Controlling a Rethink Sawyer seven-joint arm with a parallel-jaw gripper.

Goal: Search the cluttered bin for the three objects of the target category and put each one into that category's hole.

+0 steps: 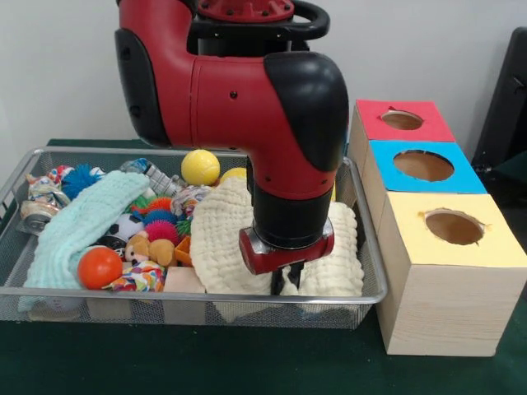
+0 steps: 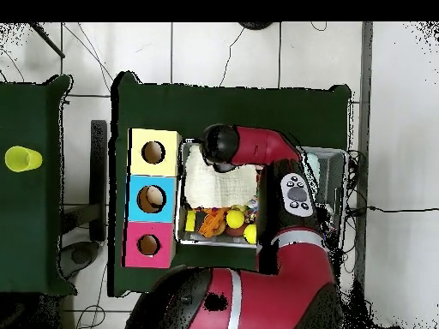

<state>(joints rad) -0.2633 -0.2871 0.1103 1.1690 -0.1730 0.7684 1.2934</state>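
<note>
Clutter fills the wire mesh bin (image 1: 366, 247) on the green table (image 1: 247, 362), and the red and black arm (image 1: 247, 107) reaches down into its right end, close to the row of boxes. The gripper (image 1: 286, 280) is pushed into the cream waffle-weave cloth (image 1: 216, 239) that lies heaped over that end of the bin; only dark stubs show under the red wrist, so I cannot tell whether its fingers are spread or closed. Left of the cloth sit an orange ball (image 1: 100, 267), a small teddy bear (image 1: 146, 247), spiky rubber balls in red and orange (image 1: 161, 229), a blue spiky ball (image 1: 78, 178), a pale mint cloth (image 1: 78, 226) draped toward the front rim, and crushed cans (image 1: 37, 206) in the far left corner. A yellow ball (image 1: 200, 167) rests against the back wall. Just beside the bin stand three wooden boxes, each with a round hole in its top: red (image 1: 403, 120) farthest back, blue (image 1: 424, 165) in the middle, yellow (image 1: 453, 227) nearest. From above, the arm crosses the bin and hides much of it, the cream cloth (image 2: 221, 180) lying at the end nearest the yellow box (image 2: 153, 152), and a yellow cup (image 2: 22, 158) stands on a separate green table to the side.
</note>
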